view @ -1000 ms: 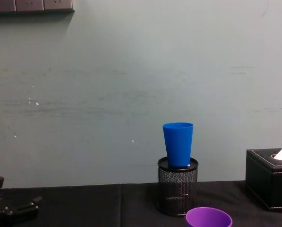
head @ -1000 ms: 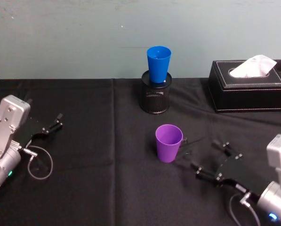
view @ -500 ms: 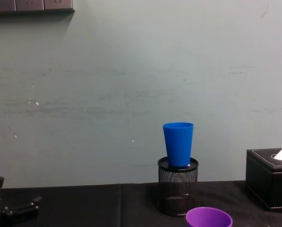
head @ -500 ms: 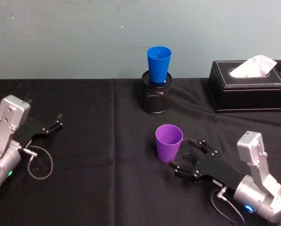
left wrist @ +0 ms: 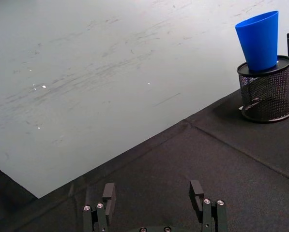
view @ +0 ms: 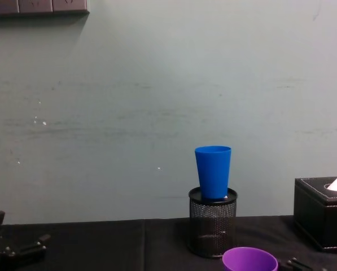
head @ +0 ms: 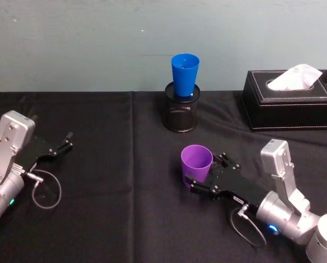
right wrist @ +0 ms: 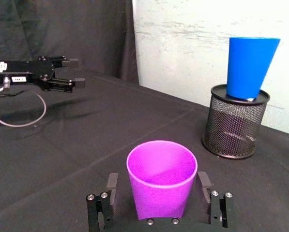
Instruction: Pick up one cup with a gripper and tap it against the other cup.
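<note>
Standing upright near the middle of the bench (head: 125, 219), the smooth, tapered purple plastic tumbler (head: 196, 164) has its mouth open upward, and we see bare purple wall inside it in the right wrist view (right wrist: 161, 179). The right claw (head: 207, 173) lies low on the black cloth with its flat black fingers (right wrist: 110, 186) spread wide, one on each side of the tumbler's lower half; we see a slim gap on at least one side.

Toward the bench's far edge, the round black wire-mesh pen holder (head: 181, 115) carries the slimmer bright blue plastic tumbler (head: 184, 74), upright, its narrow base set in the holder's top rim. We cannot tell what the mesh holds beneath it.

At the far right corner sits the black rectangular tissue box (head: 292, 107) with pale stitching, a white tissue (head: 294, 76) rising from its slot.

The left claw (head: 63, 143) rests near the left edge, fingers apart and holding nothing.
</note>
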`<state>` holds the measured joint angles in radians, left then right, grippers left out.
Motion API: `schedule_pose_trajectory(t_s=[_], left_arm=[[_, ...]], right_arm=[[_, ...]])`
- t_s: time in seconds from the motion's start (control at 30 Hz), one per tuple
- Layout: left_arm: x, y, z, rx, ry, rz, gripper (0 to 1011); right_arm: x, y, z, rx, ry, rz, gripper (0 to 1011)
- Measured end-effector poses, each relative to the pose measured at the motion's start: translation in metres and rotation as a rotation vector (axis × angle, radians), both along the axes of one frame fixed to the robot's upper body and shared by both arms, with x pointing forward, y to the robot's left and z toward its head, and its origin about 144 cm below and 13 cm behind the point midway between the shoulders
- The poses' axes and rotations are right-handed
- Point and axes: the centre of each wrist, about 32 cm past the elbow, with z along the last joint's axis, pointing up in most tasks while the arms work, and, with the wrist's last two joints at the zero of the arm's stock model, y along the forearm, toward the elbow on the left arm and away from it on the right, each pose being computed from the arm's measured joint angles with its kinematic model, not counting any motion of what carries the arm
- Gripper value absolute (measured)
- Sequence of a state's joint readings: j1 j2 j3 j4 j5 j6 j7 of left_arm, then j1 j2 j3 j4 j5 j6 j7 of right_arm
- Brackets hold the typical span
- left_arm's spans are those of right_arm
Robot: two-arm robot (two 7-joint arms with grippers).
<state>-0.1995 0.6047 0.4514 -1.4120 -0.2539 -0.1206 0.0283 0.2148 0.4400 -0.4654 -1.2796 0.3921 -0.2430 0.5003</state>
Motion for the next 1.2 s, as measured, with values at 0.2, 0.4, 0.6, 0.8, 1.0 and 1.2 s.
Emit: schedule_pose_trajectory(t_s=[0.2, 0.4, 0.6, 0.8, 1.0, 1.2], left_arm=[[0.0000, 0.0000, 0.0000, 0.000, 0.000, 0.000, 1000], [0.0000, 0.0000, 0.0000, 0.000, 0.000, 0.000, 1000], [0.0000, 0.0000, 0.0000, 0.000, 0.000, 0.000, 1000], [0.0000, 0.0000, 0.0000, 0.000, 0.000, 0.000, 1000], [0.0000, 0.0000, 0.0000, 0.000, 0.000, 0.000, 1000], [0.0000, 0.0000, 0.0000, 0.000, 0.000, 0.000, 1000]], right_arm=[[0.0061, 0.0056, 0.0013, 0.009, 0.001, 0.001, 1003], [0.0104, 0.0100, 0.0015, 0.015, 0.001, -0.009, 1003], [0.0104, 0.0097, 0.0015, 0.014, 0.001, -0.010, 1003], [0.0102, 0.0095, 0.0016, 0.014, 0.002, -0.010, 964], [0.0099, 0.0095, 0.0014, 0.015, 0.002, -0.010, 816], [0.0097, 0.0095, 0.0014, 0.016, 0.002, -0.009, 767]])
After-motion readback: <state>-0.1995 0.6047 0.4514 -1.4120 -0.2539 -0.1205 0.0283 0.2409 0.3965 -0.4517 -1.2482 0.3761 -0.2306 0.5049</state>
